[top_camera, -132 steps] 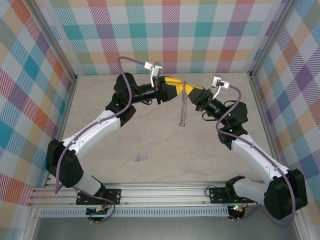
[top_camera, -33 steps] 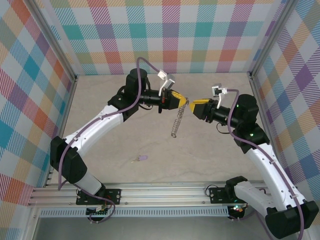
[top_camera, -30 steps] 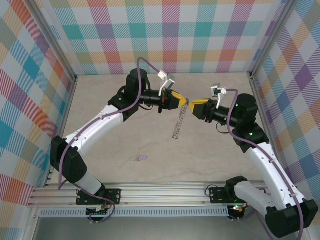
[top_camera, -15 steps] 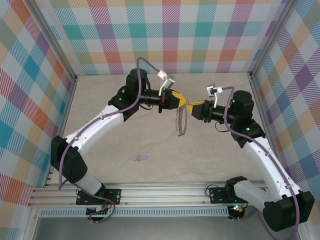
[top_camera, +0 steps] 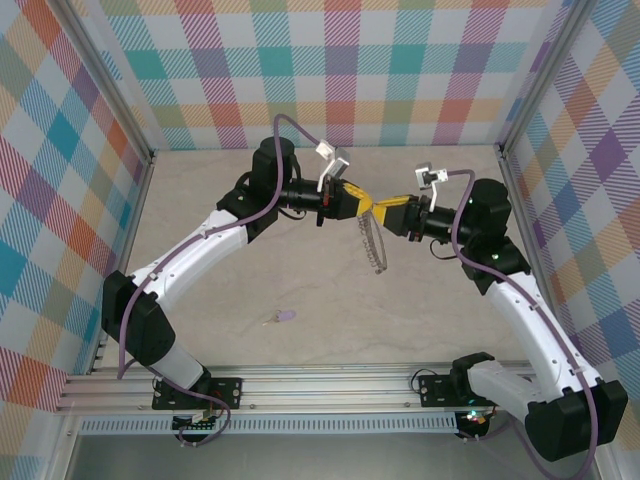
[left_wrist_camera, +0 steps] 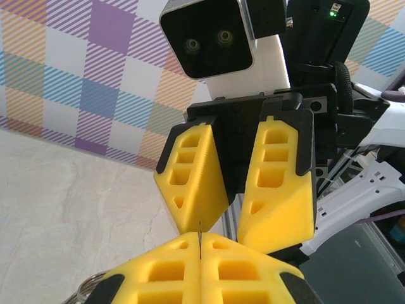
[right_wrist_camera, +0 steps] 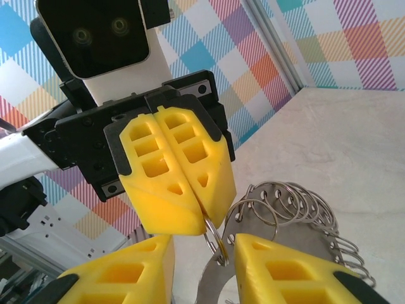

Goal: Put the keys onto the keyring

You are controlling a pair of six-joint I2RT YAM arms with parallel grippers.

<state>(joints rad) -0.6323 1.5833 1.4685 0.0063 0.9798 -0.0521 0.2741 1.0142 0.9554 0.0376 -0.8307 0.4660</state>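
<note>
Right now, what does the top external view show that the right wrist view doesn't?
Top external: the key lying on the table, away from both arms. Right wrist: small rim loops up close, one sitting between the parted right fingers. Both: the ring hanging from the shut left fingers.

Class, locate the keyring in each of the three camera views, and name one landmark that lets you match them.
Top view: the keyring hangs mid-picture from the left gripper.
Left wrist view: a sliver of keyring at the bottom edge, left of centre.
Right wrist view: keyring lower right of centre.
Shared landmark: the shut left gripper pinching its top.
</note>
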